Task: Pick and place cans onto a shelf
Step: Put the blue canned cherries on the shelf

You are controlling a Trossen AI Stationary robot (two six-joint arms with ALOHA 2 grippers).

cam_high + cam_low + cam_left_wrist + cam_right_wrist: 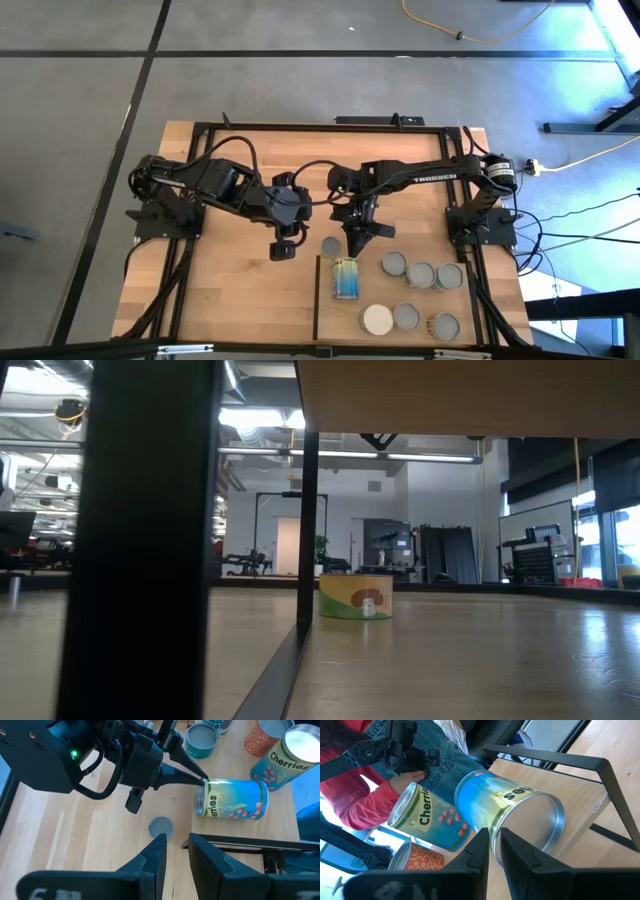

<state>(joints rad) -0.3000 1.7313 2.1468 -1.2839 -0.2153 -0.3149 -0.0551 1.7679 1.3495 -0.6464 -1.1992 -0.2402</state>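
Observation:
A blue-and-green labelled can (346,278) lies on its side at the far left corner of the shelf (335,322), a raised pale wood panel; my right gripper (356,243) is shut on this can's far end. Several more cans (420,275) stand upright on the shelf to its right and nearer. One small grey-topped can (331,245) stands on the table just beyond the shelf's far edge, and the low view shows this small can (355,597) under the shelf (470,395). My left gripper (283,252) hangs open above the table, left of the small can (161,826), with nothing between its fingers. My right gripper pinches the rim of the can's silver end (496,836) between its two fingertips (200,779). It comes from the table's far side, slanting slightly down, in line with the can's length. The can (232,800) lies on its side on the shelf.
The shelf's dark edge strip (250,842) and metal frame (555,762) border the lying can. A Cherries can (427,817) and an orange patterned can (420,861) stand close behind it. A person in a red sleeve (367,802) is beyond the table's near edge.

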